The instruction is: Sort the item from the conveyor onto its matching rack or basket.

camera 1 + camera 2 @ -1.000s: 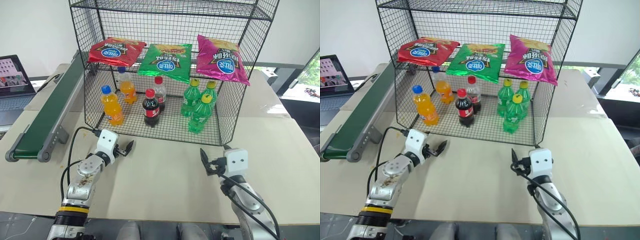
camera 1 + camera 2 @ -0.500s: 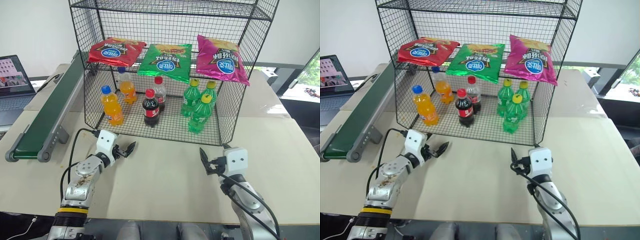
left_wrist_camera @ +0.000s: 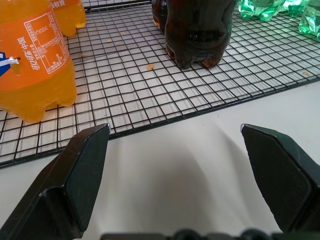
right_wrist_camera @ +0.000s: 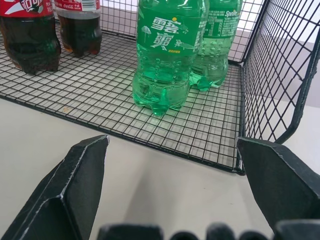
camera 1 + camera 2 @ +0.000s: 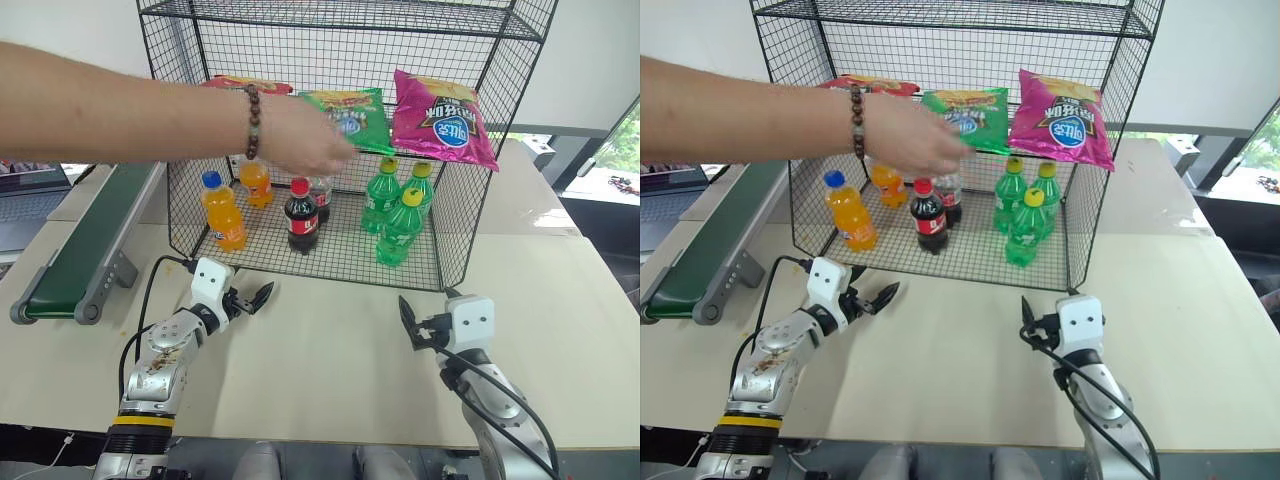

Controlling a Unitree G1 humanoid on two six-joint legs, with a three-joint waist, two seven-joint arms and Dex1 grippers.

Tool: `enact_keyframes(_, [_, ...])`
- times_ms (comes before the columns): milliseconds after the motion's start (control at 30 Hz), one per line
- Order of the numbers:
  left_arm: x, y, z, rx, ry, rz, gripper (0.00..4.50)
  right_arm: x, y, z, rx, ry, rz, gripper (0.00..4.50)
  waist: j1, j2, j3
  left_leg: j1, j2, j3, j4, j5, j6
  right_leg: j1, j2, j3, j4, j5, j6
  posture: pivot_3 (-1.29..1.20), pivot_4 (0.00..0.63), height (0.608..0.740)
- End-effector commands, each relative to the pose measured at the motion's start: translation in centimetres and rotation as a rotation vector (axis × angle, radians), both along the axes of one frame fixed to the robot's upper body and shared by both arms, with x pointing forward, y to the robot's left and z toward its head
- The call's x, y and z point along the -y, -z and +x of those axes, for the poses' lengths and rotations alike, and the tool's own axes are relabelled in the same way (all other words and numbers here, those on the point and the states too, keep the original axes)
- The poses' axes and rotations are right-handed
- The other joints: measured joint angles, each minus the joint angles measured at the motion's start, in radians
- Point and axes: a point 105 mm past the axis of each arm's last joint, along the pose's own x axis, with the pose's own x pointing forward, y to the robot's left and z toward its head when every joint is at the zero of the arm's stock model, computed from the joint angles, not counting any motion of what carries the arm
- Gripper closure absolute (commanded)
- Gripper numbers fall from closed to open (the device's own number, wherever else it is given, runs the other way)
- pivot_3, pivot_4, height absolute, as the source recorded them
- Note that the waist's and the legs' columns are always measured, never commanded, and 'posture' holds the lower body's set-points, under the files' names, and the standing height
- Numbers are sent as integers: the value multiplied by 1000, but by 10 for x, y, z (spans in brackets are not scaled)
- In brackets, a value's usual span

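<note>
Both claws, left (image 5: 252,298) and right (image 5: 414,328), spread wide on the table, green chip bag (image 5: 352,118) well above on the rack (image 5: 480,120).

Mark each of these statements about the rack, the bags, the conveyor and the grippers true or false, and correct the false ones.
1. A person's hand reaches the green chip bag on the rack. True.
2. The left gripper grips an orange bottle. False: it is open and empty over the table.
3. The magenta bag lies on the conveyor. False: it lies on the rack's middle tier.
4. The right gripper is open. True.
5. Green bottles stand on the rack's lowest tier. True.
</note>
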Motion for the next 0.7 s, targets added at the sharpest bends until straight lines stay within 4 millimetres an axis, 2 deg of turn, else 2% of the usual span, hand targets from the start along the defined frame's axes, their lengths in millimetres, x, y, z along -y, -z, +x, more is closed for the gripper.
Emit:
enact_keyframes(33, [0,-16,1,57,9,4,26,-2,-15,0,62,-7,4,0,0,0,0,0,0,0,0,0,0,0,0,0,0,0,0,0,150,740])
enact_keyframes(700, [-12,-27,-4,82,-17,-16,26,-8,-13,3,56,-48,6,0,0,0,0,0,0,0,0,0,0,0,0,0,0,0,0,0,150,740])
